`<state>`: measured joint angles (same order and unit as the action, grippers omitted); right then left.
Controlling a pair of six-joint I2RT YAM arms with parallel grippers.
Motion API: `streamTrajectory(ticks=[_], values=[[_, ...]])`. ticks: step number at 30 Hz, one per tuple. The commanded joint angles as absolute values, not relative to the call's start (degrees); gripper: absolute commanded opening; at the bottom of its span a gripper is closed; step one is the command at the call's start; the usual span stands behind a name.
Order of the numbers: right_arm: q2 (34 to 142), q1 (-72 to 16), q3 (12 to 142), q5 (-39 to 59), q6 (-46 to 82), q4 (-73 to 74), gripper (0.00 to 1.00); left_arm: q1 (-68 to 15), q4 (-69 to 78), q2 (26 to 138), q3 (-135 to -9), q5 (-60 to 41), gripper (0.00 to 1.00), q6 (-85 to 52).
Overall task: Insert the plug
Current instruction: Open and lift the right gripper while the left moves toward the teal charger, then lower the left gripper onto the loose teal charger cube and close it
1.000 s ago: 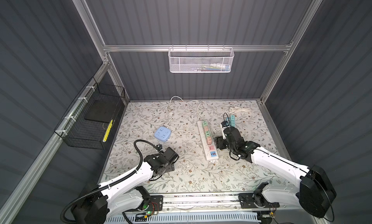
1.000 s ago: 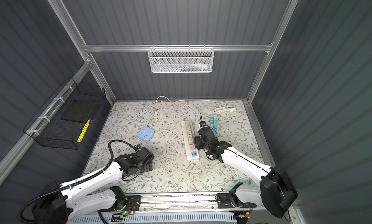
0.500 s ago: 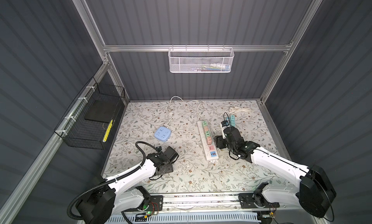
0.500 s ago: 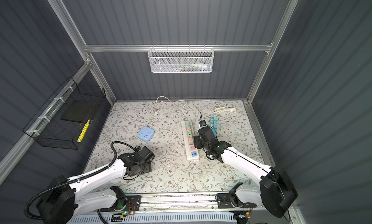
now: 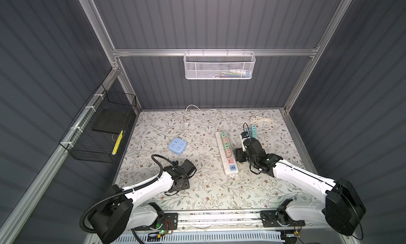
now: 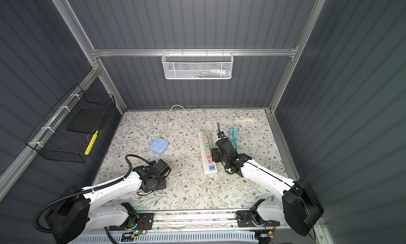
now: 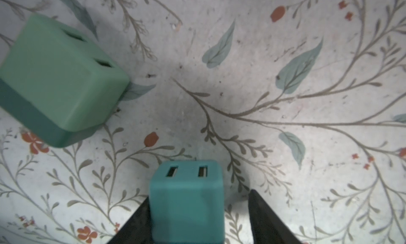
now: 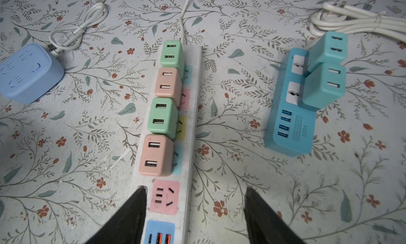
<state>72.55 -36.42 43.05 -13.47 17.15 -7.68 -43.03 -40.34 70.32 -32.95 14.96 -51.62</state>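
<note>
Since the teal plug (image 7: 186,201) sits on the counter (image 7: 263,78) between the left gripper (image 7: 198,196) jaws, one touching and one gapped, the grip isn't made. Right gripper (image 8: 195,188) jaws are apart, astride the power strip (image 8: 195,89) at its free pink socket (image 8: 164,196), probably to brace it.

Teal plug (image 7: 186,201) base cut by frame edge; green plug (image 7: 55,78) blurred, cropped; white basket (image 5: 197,67) contents too small to tell.

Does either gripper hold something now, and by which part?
Nothing is held yet. The left gripper stands around the teal charger, one finger against its side, the other apart. The right gripper is open above the white power strip.
</note>
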Motion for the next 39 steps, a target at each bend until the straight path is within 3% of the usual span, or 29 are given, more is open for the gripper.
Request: streamTrajectory(ticks=[1,4,16,25,29,34,39], values=[[73.1,-36.4,43.2,-13.2,17.2,-7.5,0.71,-42.7,-41.8,69.4,-32.7,14.5,0.59,-52.5],[73.2,-36.5,43.2,-13.1,17.1,-7.4,0.71,-42.7,-40.7,69.7,-32.8,14.1,0.50,-51.7],[73.1,-36.5,43.1,-13.4,17.1,-7.1,0.71,-43.0,-36.7,82.5,-45.2,11.7,0.34,-37.6],[73.2,-36.5,42.9,-13.7,16.8,-6.8,0.71,-46.9,-36.7,96.3,-56.5,9.7,0.35,-29.1],[73.3,-36.5,42.7,-13.8,16.5,-6.5,0.71,-46.9,-37.0,98.0,-57.8,9.1,0.41,-27.5],[73.5,-36.4,42.6,-13.7,16.5,-6.2,0.71,-46.9,-38.7,98.7,-58.5,9.2,0.59,-26.3],[73.6,-36.4,42.6,-13.6,16.5,-6.1,0.71,-47.0,-39.0,97.8,-57.9,9.1,0.60,-26.4]])
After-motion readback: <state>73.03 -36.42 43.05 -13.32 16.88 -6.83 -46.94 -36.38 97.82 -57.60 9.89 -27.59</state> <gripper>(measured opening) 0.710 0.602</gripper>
